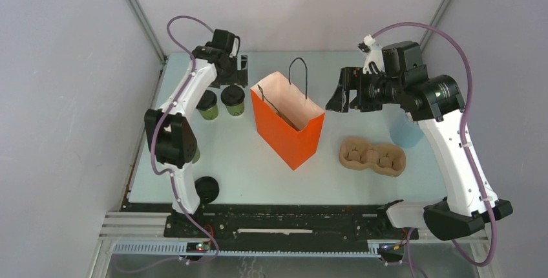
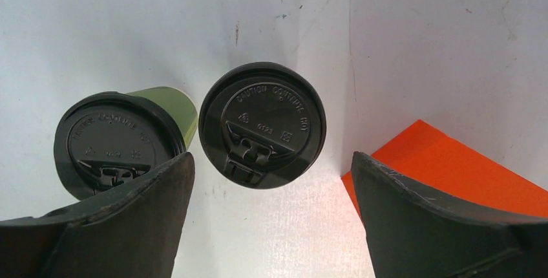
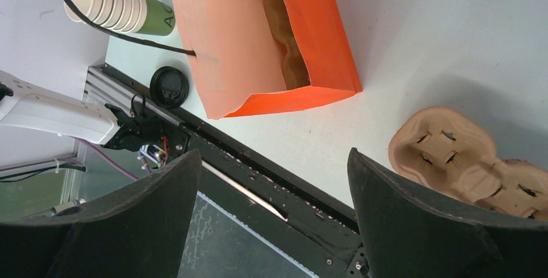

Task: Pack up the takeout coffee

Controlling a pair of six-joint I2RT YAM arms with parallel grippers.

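Two takeout coffee cups, olive green with black lids, stand side by side at the back left: one (image 1: 207,104) (image 2: 115,143), the other (image 1: 232,99) (image 2: 262,125). My left gripper (image 1: 236,72) (image 2: 271,191) hovers open just behind and above them, with nothing between its fingers; the right-hand cup lies just ahead of the gap. An orange paper bag (image 1: 288,125) (image 3: 258,39) stands open mid-table, with a brown moulded carrier (image 3: 291,45) showing inside it. My right gripper (image 1: 340,95) (image 3: 274,191) hangs open and empty in the air to the bag's right.
A second brown cup carrier (image 1: 373,156) (image 3: 462,165) lies empty right of the bag. A nested stack of lidless cups (image 3: 113,5) lies on its side near the left arm. A loose black lid (image 1: 207,189) (image 3: 169,86) rests at the front left edge.
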